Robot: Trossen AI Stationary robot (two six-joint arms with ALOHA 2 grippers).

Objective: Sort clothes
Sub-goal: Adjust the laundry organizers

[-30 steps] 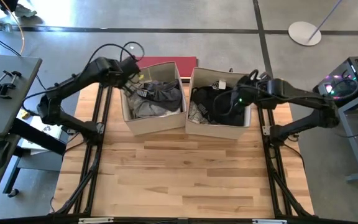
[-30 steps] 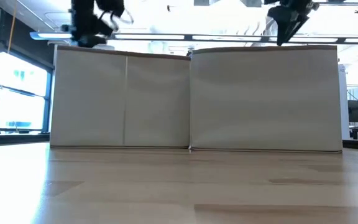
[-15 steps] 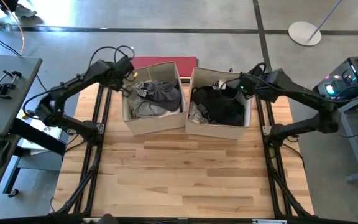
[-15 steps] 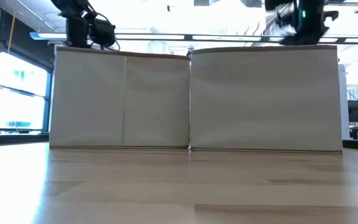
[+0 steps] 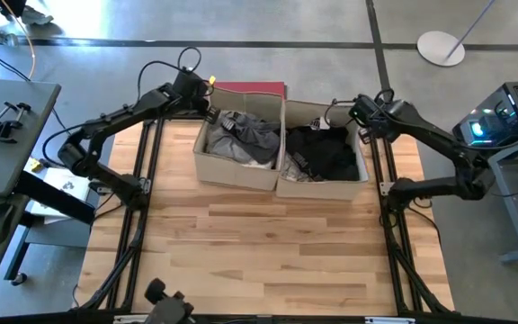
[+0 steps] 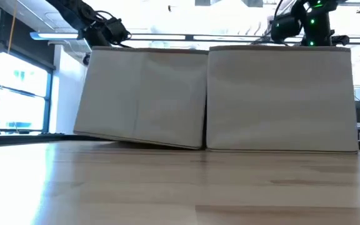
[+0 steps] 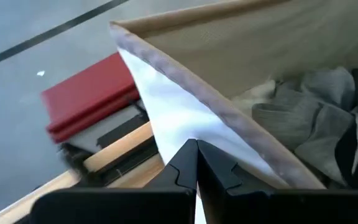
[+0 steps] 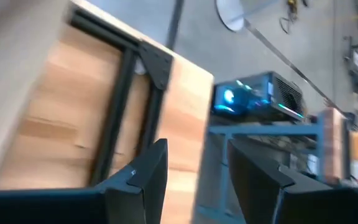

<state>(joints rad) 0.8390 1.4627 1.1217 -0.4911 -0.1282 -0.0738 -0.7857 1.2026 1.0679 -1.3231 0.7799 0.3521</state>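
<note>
High view: grey clothes (image 5: 245, 135) lie boxed beside left claw (image 5: 207, 101).

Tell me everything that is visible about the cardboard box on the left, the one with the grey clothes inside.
The left cardboard box is tan, open-topped and made of plain cardboard. It is tilted: in the low view its outer bottom edge is lifted off the wooden table while the inner edge rests beside the right cardboard box. It holds grey garments. The left end effector is closed and pressing against its outer wall near the far outer corner. A red board lies behind it.
</note>
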